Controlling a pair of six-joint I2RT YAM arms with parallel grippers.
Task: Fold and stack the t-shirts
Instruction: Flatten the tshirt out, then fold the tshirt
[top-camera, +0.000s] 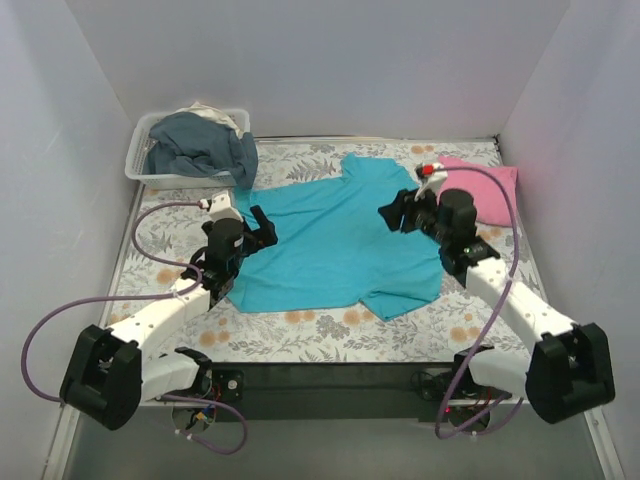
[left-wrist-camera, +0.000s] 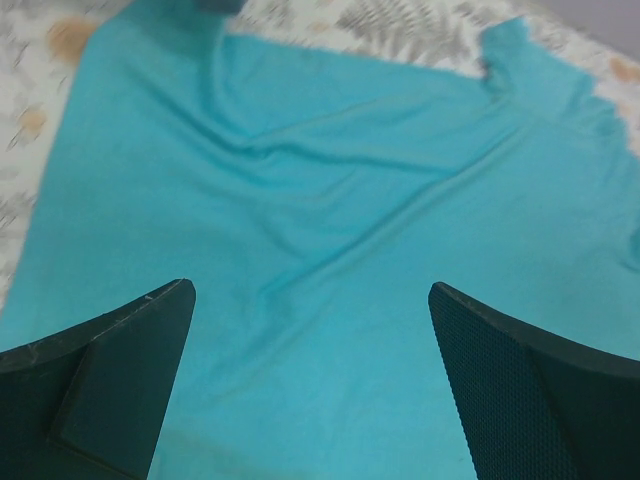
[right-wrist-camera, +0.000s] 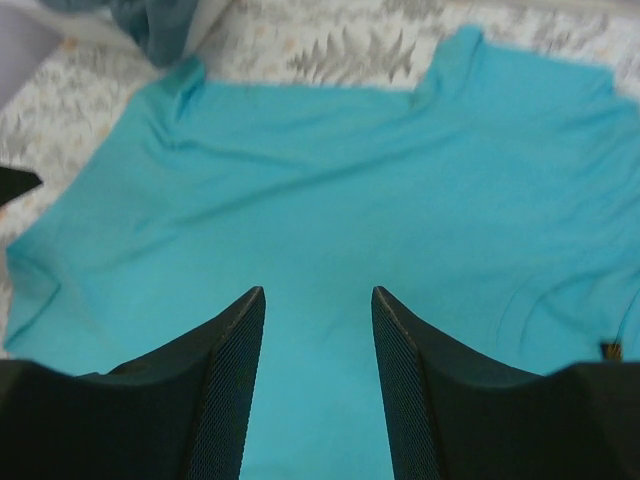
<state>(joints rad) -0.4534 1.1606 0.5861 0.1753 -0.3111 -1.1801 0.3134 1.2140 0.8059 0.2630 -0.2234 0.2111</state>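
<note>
While both arms reach in from the near edge of the table (top-camera: 300, 340), the left gripper (top-camera: 264, 228) and the right gripper (top-camera: 393, 212) face each other across the teal shirt (top-camera: 330, 240), which lies spread flat between them, collar toward the right side. The left jaws stand wide open and hold nothing. In the left wrist view the left gripper (left-wrist-camera: 308, 290) hangs well above the teal shirt (left-wrist-camera: 330, 180), with cloth filling the space under and ahead of the jaws; soft creases run diagonally across it. The fingertips do not touch the cloth. The right jaws are parted by a narrow gap, also empty. In the right wrist view the right gripper (right-wrist-camera: 318, 292) points over the teal shirt (right-wrist-camera: 330, 170), whose far sleeve lies ahead and slightly right of the jaws and whose hem corner lies ahead to the left. The near edge of the shirt lies nearer the arm bases than either pair of jaws.

Behind the right gripper, on the side away from its jaws, the pink shirt (top-camera: 485, 190) lies flat, partly hidden by the arm and just beside the teal sleeve. Beyond the left jaws, at the far left, stands the bin (top-camera: 135, 165), with grey clothes (top-camera: 200, 145) spilling over its rim toward the teal shirt.
</note>
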